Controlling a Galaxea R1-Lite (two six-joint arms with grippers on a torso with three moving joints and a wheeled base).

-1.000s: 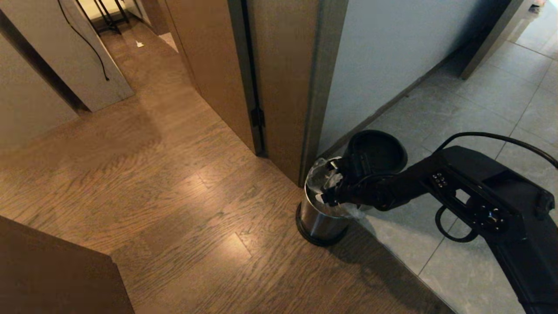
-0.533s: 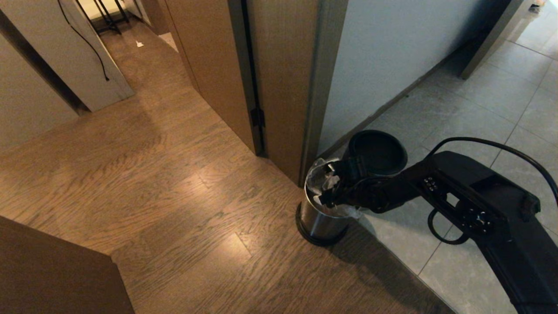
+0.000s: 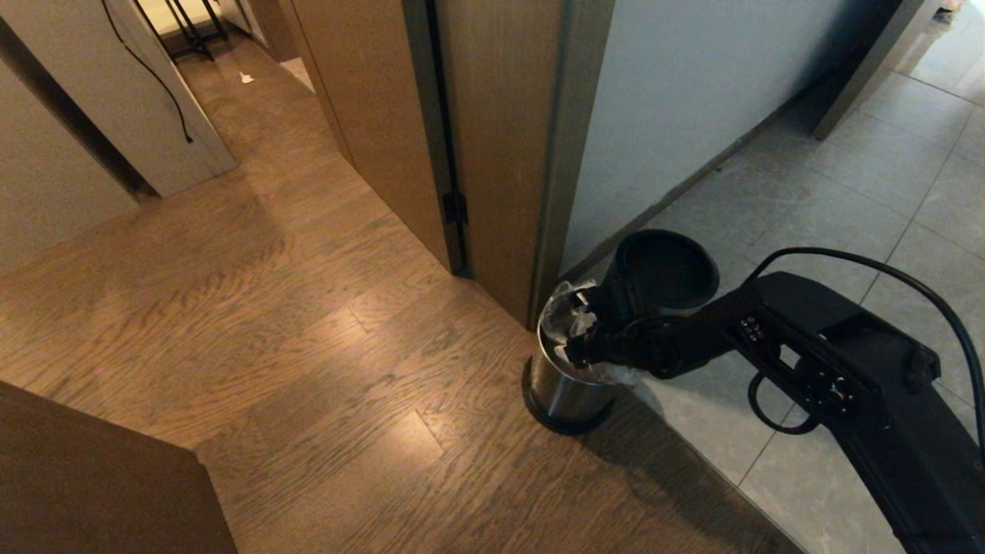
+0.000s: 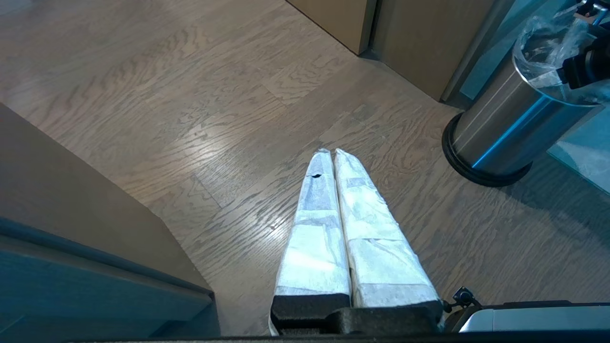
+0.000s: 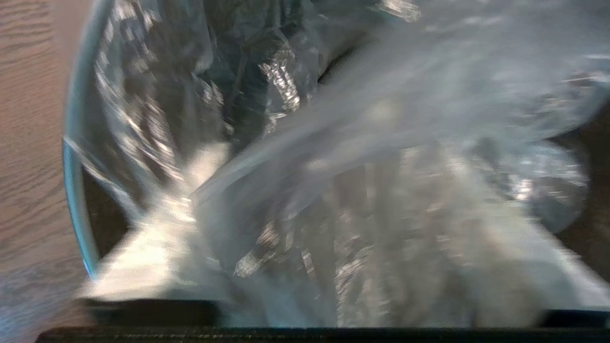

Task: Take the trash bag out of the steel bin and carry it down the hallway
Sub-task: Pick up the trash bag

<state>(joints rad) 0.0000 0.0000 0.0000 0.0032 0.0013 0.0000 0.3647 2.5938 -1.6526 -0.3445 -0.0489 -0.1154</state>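
Note:
The steel bin (image 3: 565, 385) stands on the floor beside a door frame, with its black lid (image 3: 666, 269) flipped up behind it. The clear crinkly trash bag (image 3: 555, 314) lines the bin's mouth. My right gripper (image 3: 579, 327) reaches down into that mouth from the right, its fingers apart with bag plastic (image 5: 295, 95) bunched between them. In the right wrist view the right gripper (image 5: 314, 200) is surrounded by crumpled film. The left wrist view shows the steel bin (image 4: 505, 128) off to the side and my left gripper (image 4: 331, 153) shut and empty, hanging over the wood floor.
A wooden door and its frame (image 3: 500, 154) stand just behind the bin. Wood flooring (image 3: 269, 323) stretches to the left, and the grey-tiled hallway floor (image 3: 831, 177) runs off to the back right. A brown furniture corner (image 3: 92, 477) sits at the front left.
My right arm has shifted a little to the left and settled lower over the bin, pushing the gripper slightly deeper into the bag. The bin has not moved.

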